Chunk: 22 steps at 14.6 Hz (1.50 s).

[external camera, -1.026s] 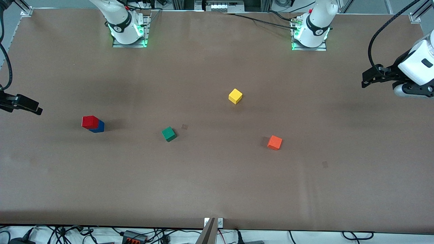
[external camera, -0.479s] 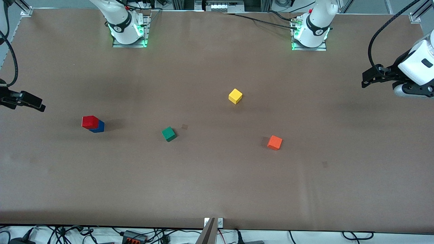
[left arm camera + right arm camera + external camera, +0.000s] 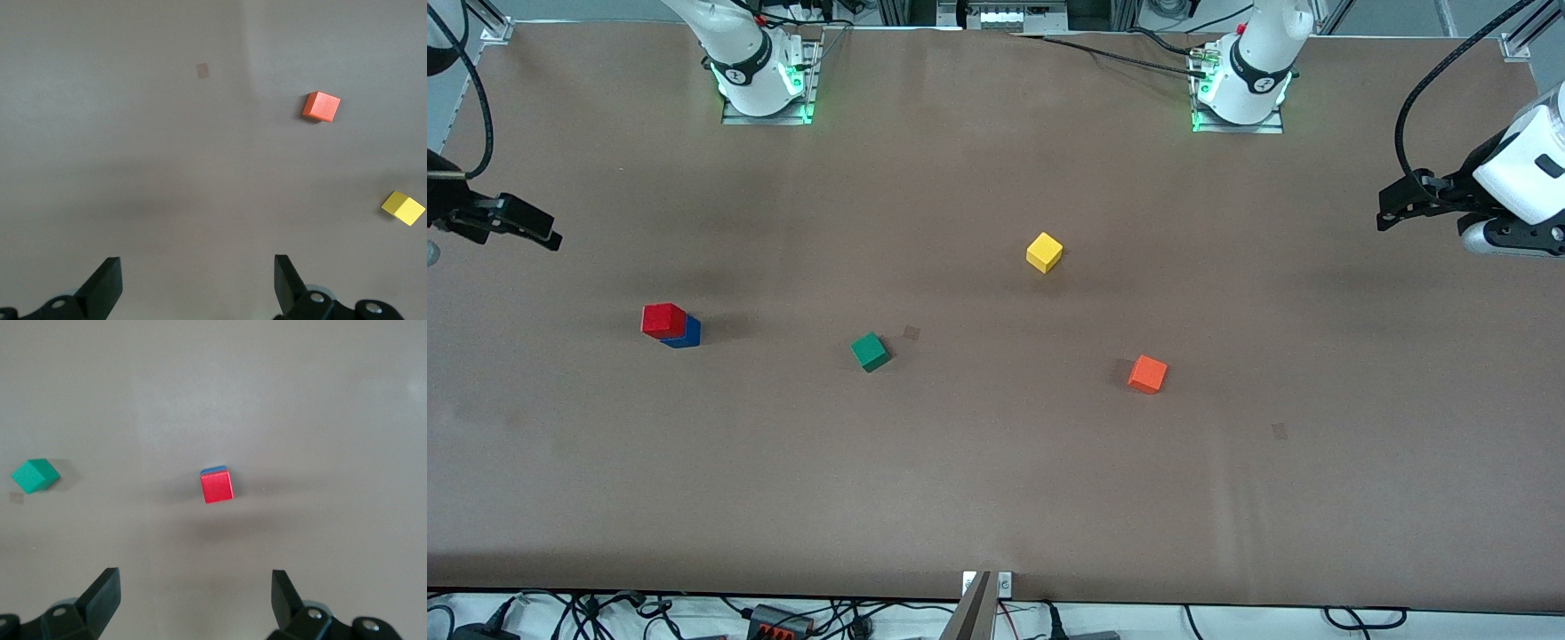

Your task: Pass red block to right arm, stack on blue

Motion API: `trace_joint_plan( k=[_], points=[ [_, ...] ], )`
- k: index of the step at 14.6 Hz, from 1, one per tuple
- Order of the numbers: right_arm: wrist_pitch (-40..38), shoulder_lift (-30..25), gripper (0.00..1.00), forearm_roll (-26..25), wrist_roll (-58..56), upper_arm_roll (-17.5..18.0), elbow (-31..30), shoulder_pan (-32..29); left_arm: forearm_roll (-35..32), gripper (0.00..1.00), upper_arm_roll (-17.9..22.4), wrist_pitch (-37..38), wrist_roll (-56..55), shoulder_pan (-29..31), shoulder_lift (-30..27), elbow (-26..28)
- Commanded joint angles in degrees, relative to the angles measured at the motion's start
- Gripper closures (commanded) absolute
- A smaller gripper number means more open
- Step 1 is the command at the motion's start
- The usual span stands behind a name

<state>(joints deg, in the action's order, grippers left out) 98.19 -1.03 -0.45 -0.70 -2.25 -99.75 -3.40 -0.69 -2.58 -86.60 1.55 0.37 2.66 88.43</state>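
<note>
On the brown table (image 3: 996, 489), seen from the front, the red block (image 3: 663, 319) sits on top of the blue block (image 3: 686, 333) toward the right arm's end; only one corner and a side strip of the blue one peek out from under it. A green block (image 3: 870, 351) lies beside the stack toward the middle, an orange block (image 3: 1147, 374) lies toward the left arm's end, and a yellow block (image 3: 1044, 252) lies farther from the camera than both. The right gripper (image 3: 534, 229) hangs over the table's edge at its own end, well apart from the stack, its arm mostly cut off by the frame. The left gripper (image 3: 1387, 206) waits over the other end, its arm also cropped.

From the left wrist, the left gripper (image 3: 198, 280) has its two black fingers spread wide with bare table between them; only the tips show. The orange block (image 3: 321, 107) and the yellow block (image 3: 403, 208) lie apart from it.

From the right wrist, the right gripper (image 3: 196, 597) is likewise spread wide and holds nothing. The red block (image 3: 217, 486) covers the blue block (image 3: 213, 469), of which only a thin sliver shows. The green block (image 3: 35, 475) lies off to one side.
</note>
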Motion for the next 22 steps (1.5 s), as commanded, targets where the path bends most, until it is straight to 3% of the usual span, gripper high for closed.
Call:
trace_joint_plan(
  k=[1, 22],
  points=[
    [-2.2, -2.8, 0.00, -1.0, 0.4, 1.1, -3.3, -0.7, 0.7, 0.00, -0.1, 1.4, 0.5, 0.3, 0.8, -1.9],
    [3.3, -2.9, 0.00, -1.2, 0.4, 1.2, -3.5, 0.3, 0.6, 0.00, 0.3, 1.0, 0.4, 1.5, 1.4, -2.1]
  ],
)
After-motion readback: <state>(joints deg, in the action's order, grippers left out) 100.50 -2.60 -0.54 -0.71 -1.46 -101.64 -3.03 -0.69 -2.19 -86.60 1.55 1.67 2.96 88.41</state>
